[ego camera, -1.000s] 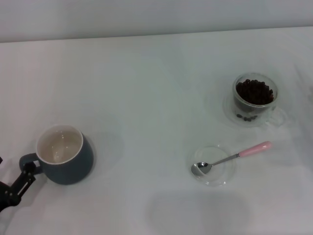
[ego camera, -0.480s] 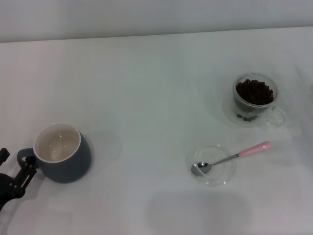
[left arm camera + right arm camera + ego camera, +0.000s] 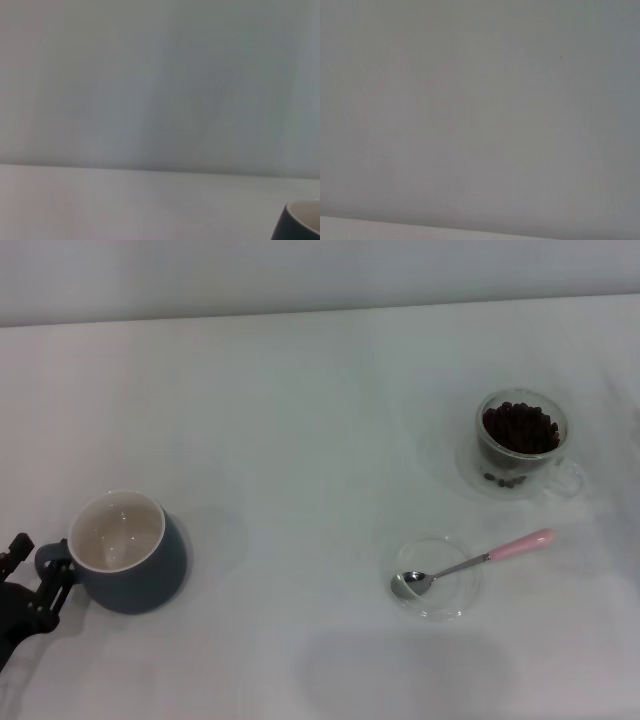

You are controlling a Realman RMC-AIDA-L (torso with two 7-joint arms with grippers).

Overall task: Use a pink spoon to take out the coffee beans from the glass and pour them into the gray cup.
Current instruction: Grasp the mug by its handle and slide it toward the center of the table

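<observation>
While the pink spoon (image 3: 475, 562) lies untouched, its metal bowl sits in a flat clear saucer (image 3: 434, 577) and its pale handle sticks out over the saucer's rim toward my right, resting above the white table (image 3: 320, 420). Just behind it, farther from me and a little to the right, stands the glass (image 3: 521, 444), upright, its clear handle pointing right, with the coffee beans (image 3: 520, 427) heaped dark inside and a few visible lower down near its base. Spoon and glass are near each other but apart.

Well across the table on my left sits the gray cup (image 3: 128, 552), upright, cream inside, showing nothing in it, its loop handle turned toward my left edge. My left gripper (image 3: 22, 575) is at that handle, its fingers spread either side of the loop with a gap showing, so it is released rather than clamped. From my left wrist I catch only a dark corner of the cup's rim. My right gripper does not show in any view.
</observation>
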